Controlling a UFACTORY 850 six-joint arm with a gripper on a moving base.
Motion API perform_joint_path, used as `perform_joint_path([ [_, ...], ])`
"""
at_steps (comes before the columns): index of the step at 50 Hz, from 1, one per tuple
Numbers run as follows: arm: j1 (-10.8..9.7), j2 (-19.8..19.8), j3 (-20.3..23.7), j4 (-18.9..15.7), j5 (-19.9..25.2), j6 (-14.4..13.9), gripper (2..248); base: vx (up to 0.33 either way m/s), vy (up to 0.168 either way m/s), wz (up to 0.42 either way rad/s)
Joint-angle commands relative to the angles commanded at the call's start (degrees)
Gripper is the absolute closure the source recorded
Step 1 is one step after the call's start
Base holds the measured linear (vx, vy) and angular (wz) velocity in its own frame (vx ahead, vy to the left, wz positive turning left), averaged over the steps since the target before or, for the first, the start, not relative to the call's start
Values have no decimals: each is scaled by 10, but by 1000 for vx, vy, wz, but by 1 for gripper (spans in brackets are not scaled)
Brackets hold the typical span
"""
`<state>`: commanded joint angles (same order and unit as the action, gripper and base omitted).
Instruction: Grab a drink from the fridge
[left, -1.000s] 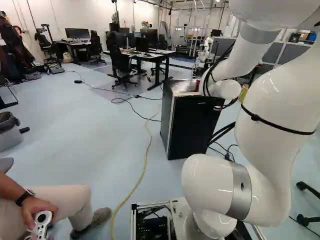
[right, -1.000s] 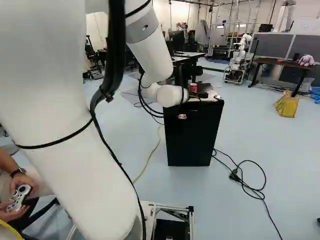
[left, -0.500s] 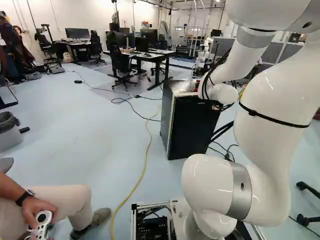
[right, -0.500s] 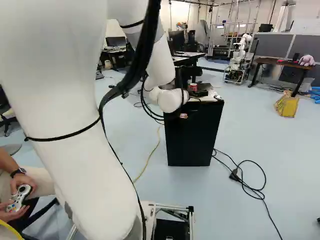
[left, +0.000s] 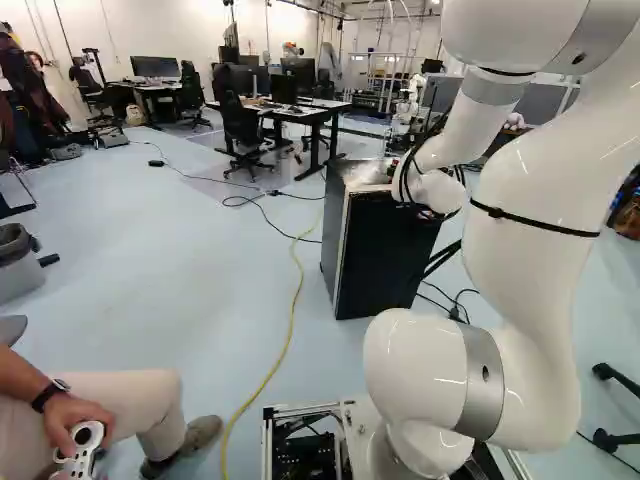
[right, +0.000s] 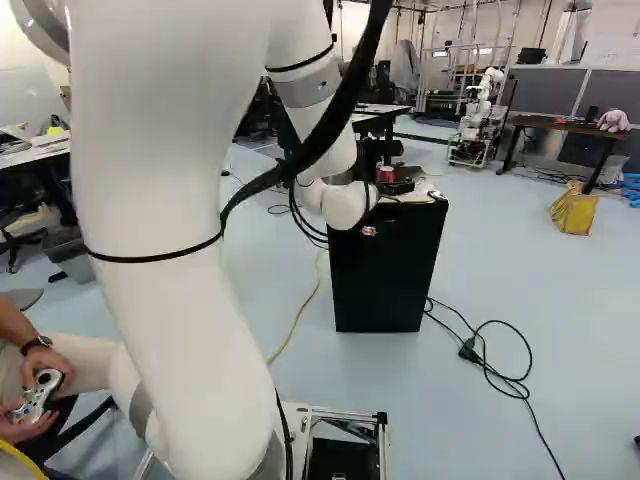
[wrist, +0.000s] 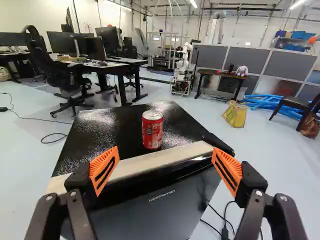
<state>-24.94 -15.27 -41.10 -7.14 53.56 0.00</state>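
Facing the black mini fridge (right: 388, 275), jaws spread wide, red drink can (wrist: 152, 131) upright on fridge top toward near edge, ahead of gap between orange pads (wrist: 103, 171).

1. A red drink can (wrist: 152, 130) with a silver top is standing upright on the fridge, resting just beyond the pale strip along the near edge.
2. The black, boxy fridge (right: 388, 275) is standing upright on the floor, its glossy top showing pale speckles, its door sitting closed.
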Motion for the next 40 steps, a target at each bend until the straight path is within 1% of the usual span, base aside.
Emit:
perform_joint_path([
  [19,9,-55,-38,0,1,0,3,0,0,0],
  [40,19,-119,-89,0,15,0,3,0,0,0],
])
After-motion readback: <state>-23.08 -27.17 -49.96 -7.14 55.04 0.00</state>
